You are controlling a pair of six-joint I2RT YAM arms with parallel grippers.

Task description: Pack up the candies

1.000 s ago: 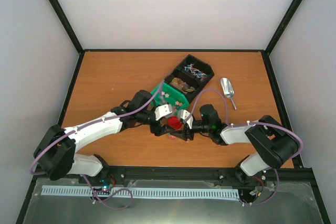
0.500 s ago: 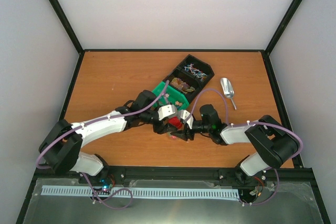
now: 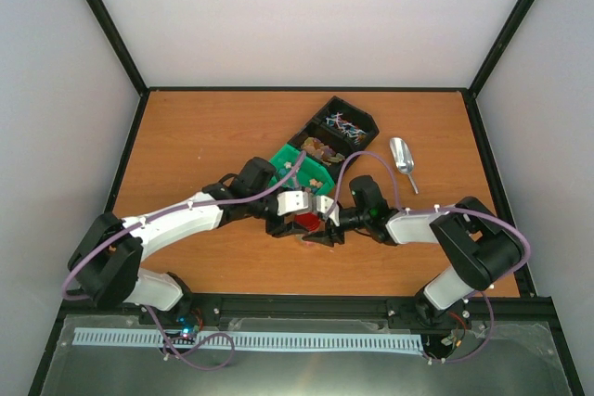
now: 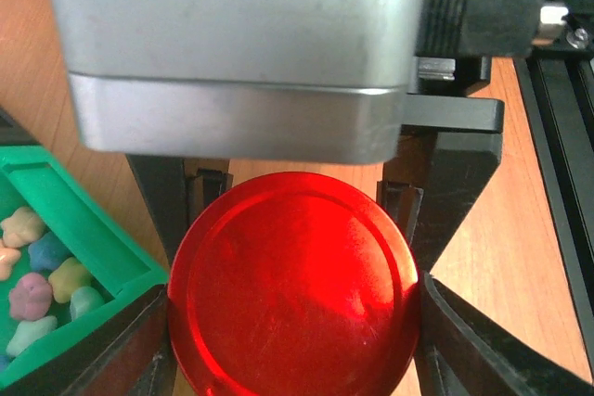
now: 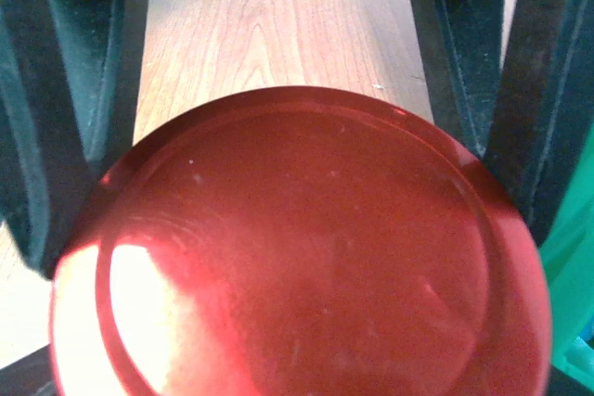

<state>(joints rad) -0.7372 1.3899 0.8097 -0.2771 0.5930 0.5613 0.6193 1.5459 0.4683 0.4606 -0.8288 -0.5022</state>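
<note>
Red lid [image 3: 309,219], from above, has the green tray [image 3: 286,153] just beyond it. Your left gripper [image 4: 297,345] pinches that lid; candies [image 4: 37,275] lie in the tray beside it, so packing looks unfinished. Your right gripper [image 5: 297,379] has its hold, if any, hidden by the lid: cannot tell.

A metal scoop [image 3: 402,157] lies on the wooden table [image 3: 204,127] just right of a black compartment box [image 3: 355,147].

overhead; wrist close-ups, both on red lid [image 4: 292,289]
</note>
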